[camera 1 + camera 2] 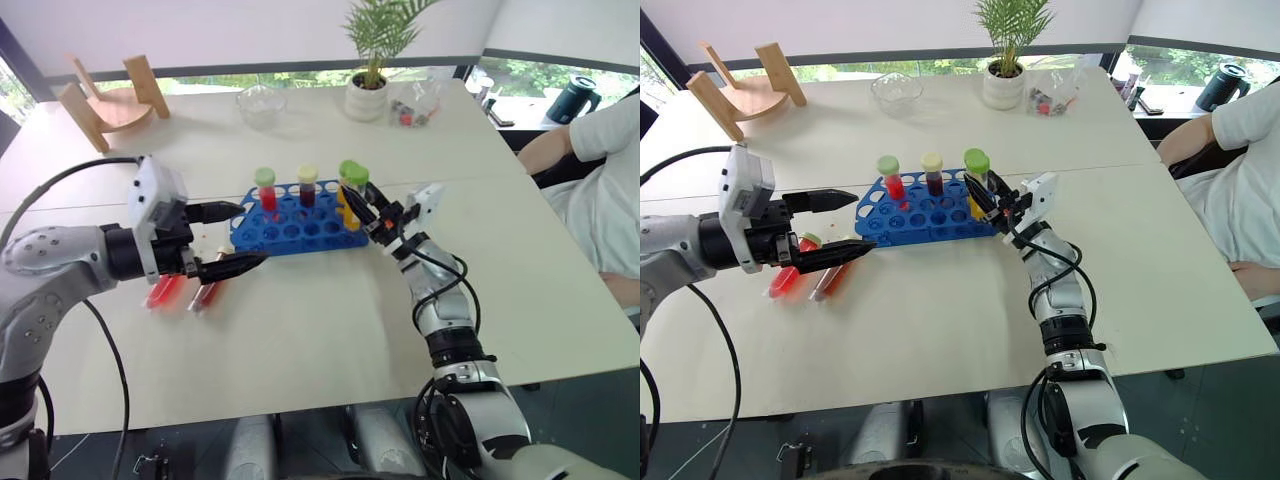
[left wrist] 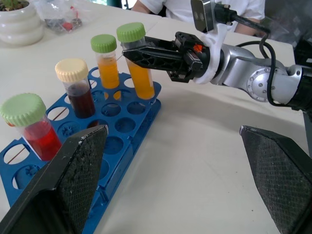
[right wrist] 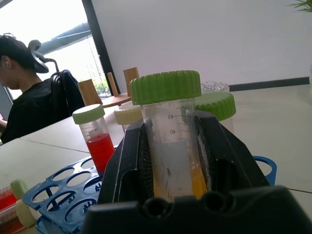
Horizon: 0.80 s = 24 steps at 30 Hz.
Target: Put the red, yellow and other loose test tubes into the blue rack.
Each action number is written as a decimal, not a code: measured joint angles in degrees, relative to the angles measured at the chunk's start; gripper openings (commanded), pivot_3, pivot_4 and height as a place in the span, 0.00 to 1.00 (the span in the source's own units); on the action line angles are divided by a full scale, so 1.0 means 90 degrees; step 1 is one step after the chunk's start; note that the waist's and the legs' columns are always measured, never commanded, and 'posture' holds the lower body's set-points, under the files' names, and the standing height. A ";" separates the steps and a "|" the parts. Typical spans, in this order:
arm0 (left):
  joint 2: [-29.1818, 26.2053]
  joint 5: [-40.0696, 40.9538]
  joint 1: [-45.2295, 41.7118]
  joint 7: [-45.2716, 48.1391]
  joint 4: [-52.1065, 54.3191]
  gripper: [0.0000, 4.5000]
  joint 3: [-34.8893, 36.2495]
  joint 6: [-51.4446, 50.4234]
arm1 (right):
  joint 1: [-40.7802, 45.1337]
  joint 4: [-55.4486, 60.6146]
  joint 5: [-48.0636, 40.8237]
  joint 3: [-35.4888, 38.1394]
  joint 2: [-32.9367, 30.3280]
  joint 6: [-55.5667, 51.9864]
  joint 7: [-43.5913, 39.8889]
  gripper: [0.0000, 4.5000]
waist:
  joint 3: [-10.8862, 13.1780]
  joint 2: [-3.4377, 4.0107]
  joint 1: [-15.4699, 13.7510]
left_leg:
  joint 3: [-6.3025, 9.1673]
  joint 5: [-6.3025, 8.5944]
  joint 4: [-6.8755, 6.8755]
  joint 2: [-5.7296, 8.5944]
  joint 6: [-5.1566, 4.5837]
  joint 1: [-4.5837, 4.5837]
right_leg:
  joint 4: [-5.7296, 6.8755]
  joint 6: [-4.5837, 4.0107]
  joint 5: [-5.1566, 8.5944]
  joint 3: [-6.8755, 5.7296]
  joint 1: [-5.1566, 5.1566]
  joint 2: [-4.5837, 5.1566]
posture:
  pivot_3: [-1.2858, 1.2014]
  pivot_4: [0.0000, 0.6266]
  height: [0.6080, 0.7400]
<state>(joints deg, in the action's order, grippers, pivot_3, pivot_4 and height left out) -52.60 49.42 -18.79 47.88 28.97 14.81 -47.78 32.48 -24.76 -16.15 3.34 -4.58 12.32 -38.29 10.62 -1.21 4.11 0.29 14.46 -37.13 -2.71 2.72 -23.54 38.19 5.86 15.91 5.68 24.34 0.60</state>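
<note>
The right gripper (image 1: 366, 205) pinches a yellow tube (image 1: 352, 196) with a green cap, upright over the near right corner of the blue rack (image 1: 300, 228) on the table (image 1: 330, 330). The left gripper (image 1: 232, 238) is spread wide beside two loose red tubes (image 1: 180, 290) lying left of the rack.

From the left wrist, a red tube (image 2: 31, 126), a dark tube (image 2: 78, 88) and another yellow tube (image 2: 106, 62) stand in the rack.

From the right wrist, the fingers (image 3: 126, 168) clamp the yellow tube's sides.

The pale table (image 1: 330, 330) carries the blue rack (image 1: 300, 232) — two loose tubes (image 1: 180, 292) beside it.
</note>
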 measured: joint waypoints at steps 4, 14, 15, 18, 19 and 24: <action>0.0001 -0.0006 0.0005 -0.0181 0.0001 1.00 0.0000 -0.0079 | -0.0141 0.0037 0.0033 -0.0176 -0.0094 -0.0090 -0.0129 0.87 | 0.0000 0.0000 -0.0008 | 0.0001 0.0000 0.0001 0.0000 0.0000 0.0003 | 0.0000 0.0000 0.0000 0.0000 -0.0004 0.0000 | 0.52 0.24 1.00; -0.0760 -0.0765 -0.0214 -0.0952 -0.0393 1.00 -0.0662 -0.1257 | -0.1127 0.3361 -0.0338 -0.0488 -0.2808 -0.2740 -0.1112 0.99 | 0.0005 0.0000 -0.0053 | 0.0004 -0.0001 -0.0005 0.0004 0.0001 0.0002 | 0.0001 0.0001 0.0001 0.0001 -0.0006 -0.0002 | 0.52 0.24 1.00; -0.0957 -0.0768 -0.0318 -0.0955 -0.0467 1.00 -0.0740 -0.1513 | -0.1121 0.3663 -0.0452 -0.0477 -0.3271 -0.3010 -0.1400 0.99 | 0.0004 -0.0002 -0.0051 | 0.0003 -0.0001 -0.0002 0.0004 0.0000 0.0005 | -0.0001 0.0001 0.0002 0.0001 -0.0008 -0.0002 | 0.52 0.24 1.00; -0.1148 -0.0796 -0.0963 -0.0902 -0.0930 1.00 -0.1126 -0.2214 | -0.1011 0.4318 -0.0887 -0.0364 -0.4313 -0.3592 -0.2340 0.99 | 0.0002 -0.0006 -0.0026 | 0.0005 0.0000 0.0001 0.0003 -0.0002 0.0018 | -0.0003 0.0001 0.0003 -0.0001 -0.0023 -0.0007 | 0.52 0.24 1.00; -0.1083 -0.0808 -0.1264 -0.0914 -0.1144 1.00 -0.1328 -0.2475 | -0.0963 0.4419 -0.1005 -0.0370 -0.4517 -0.3688 -0.2611 0.99 | 0.0002 -0.0006 -0.0026 | 0.0007 0.0000 -0.0002 0.0003 -0.0002 0.0019 | -0.0002 0.0000 0.0004 -0.0002 -0.0026 -0.0007 | 0.52 0.24 1.00; -0.0689 -0.1085 -0.2312 -0.0894 -0.2325 1.00 -0.2322 -0.3410 | -0.0329 0.4925 -0.1414 -0.0479 -0.5033 -0.4014 -0.3451 0.99 | 0.0004 -0.0010 -0.0013 | 0.0007 0.0000 -0.0004 0.0004 -0.0002 0.0016 | -0.0004 0.0001 0.0003 -0.0001 -0.0023 -0.0007 | 0.52 0.24 1.00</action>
<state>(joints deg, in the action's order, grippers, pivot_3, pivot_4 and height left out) -58.80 39.65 -39.60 39.83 8.05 -6.09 -78.47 29.52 19.56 -28.87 -0.97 -49.87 -23.80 -69.34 10.66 -1.30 3.99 0.35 14.45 -37.17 -2.67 2.70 -23.40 38.15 5.86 15.94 5.67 24.13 0.54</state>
